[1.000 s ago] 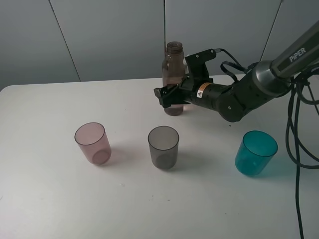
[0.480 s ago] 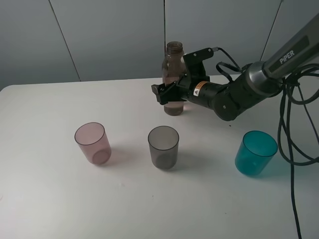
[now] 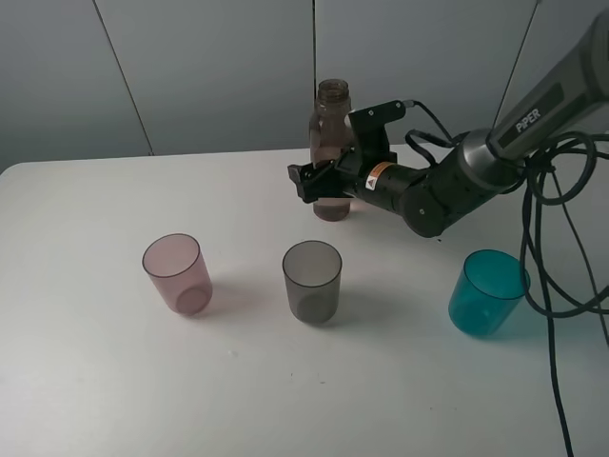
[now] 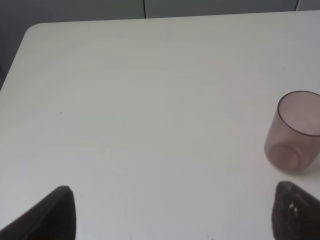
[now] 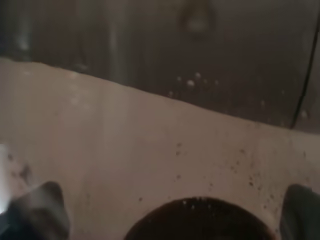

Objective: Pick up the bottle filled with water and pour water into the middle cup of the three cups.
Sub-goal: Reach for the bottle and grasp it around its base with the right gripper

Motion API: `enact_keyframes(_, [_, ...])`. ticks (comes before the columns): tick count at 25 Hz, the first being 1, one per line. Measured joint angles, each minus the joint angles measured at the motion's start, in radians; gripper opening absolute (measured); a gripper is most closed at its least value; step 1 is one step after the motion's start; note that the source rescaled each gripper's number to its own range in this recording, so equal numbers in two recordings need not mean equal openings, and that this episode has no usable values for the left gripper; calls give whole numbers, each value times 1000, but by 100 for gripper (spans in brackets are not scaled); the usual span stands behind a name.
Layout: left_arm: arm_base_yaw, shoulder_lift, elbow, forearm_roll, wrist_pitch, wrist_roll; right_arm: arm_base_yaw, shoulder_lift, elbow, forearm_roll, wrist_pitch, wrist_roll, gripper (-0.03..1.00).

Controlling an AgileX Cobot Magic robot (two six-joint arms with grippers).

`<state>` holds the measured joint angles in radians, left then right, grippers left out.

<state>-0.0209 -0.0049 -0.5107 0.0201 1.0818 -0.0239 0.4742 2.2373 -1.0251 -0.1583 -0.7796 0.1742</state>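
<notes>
The smoky-brown bottle point(image 3: 331, 124) stands upright at the back middle of the white table point(image 3: 86, 381). My right gripper point(image 3: 322, 185) is open, with its fingers on either side of the bottle's lower body. In the right wrist view the bottle point(image 5: 150, 145) fills the picture, with a fingertip in each lower corner. The pink cup point(image 3: 177, 273), the grey middle cup point(image 3: 312, 280) and the teal cup point(image 3: 488, 291) stand in a row in front. My left gripper point(image 4: 175, 215) is open and empty over the table, near the pink cup point(image 4: 295, 132).
Grey wall panels point(image 3: 209, 76) rise just behind the table. Black cables point(image 3: 561, 276) hang from the right arm at the right side, above and beside the teal cup.
My right gripper has moved a little further left, so its fingers reach further around the bottle. The bottle and the cups have not moved.
</notes>
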Motion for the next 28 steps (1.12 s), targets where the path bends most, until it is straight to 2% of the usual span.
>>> enact_keyframes(18, [0,0,0,0,0,0,0,21,-7,23,-116,0,100])
enact_keyframes(26, [0,0,0,0,0,0,0,22,-7,39,-120,-8,100])
enact_keyframes(27, [0,0,0,0,0,0,0,22,-7,43,-120,-8,94])
enact_keyframes(28, [0,0,0,0,0,0,0,22,-7,44,-120,-12,82])
